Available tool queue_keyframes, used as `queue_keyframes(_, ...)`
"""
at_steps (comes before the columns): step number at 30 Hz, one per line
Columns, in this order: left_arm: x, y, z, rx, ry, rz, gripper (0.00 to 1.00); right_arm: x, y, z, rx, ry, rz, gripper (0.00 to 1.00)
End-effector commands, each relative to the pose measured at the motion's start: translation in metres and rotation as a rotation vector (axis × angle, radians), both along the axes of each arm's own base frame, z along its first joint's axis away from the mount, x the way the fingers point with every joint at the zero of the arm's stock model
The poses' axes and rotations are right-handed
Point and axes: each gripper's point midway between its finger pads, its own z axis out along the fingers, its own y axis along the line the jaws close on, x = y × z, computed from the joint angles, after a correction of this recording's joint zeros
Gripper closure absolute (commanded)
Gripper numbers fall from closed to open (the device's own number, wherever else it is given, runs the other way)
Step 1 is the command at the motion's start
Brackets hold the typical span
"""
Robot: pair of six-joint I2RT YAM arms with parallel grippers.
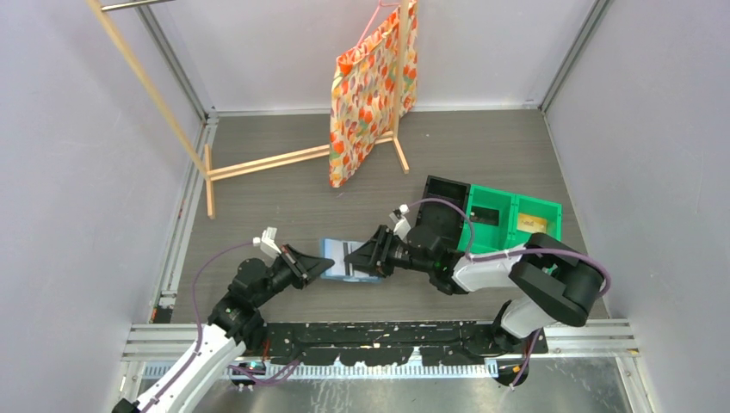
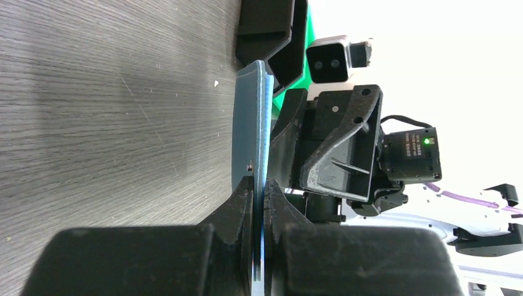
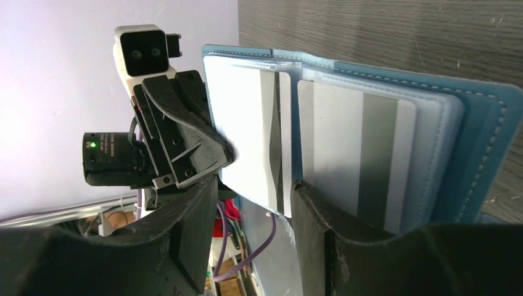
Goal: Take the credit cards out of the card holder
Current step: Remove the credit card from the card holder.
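The small teal-blue folding card holder (image 1: 337, 256) is held open at the centre of the overhead view, over the grey wood-grain table (image 1: 258, 198). The left hand (image 2: 259, 188) is clenched on its edge, and the right hand (image 3: 254, 184) is released, jaws flanking the whitish, grey-striped plastic credit cards (image 3: 345, 154) in translucent sleeves. These look light, stiff and slick, so I would pinch an exposed lower edge. The card count, and whether the right fingers touch one, are hard to make out.
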Motion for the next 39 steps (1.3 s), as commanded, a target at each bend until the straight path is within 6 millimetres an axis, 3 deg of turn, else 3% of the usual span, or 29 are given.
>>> queue_keyframes(1, 0.002, -0.007, 0.030, -0.064, -0.077, -0.034, 0.99, 0.003, 0.005, 0.037, 0.210, -0.028, 0.010, 0.49)
queue_keyframes(6, 0.005, -0.009, 0.030, -0.064, -0.074, -0.037, 0.99, 0.005, 0.006, 0.039, 0.331, 0.026, 0.012, 0.57)
queue_keyframes(10, 0.006, -0.009, 0.029, -0.062, -0.071, -0.031, 0.99, 0.008, 0.008, 0.033, 0.350, 0.044, 0.010, 0.73)
queue_keyframes(16, 0.008, -0.007, 0.022, -0.053, -0.054, -0.018, 1.00, 0.010, 0.005, 0.045, 0.371, 0.011, 0.004, 0.74)
queue_keyframes(22, 0.010, -0.005, 0.031, -0.076, -0.067, -0.007, 0.99, 0.011, 0.001, 0.032, 0.343, 0.027, -0.018, 0.55)
queue_keyframes(39, 0.016, -0.004, 0.045, -0.170, -0.074, 0.016, 0.99, 0.010, 0.003, 0.039, 0.360, 0.032, -0.003, 0.52)
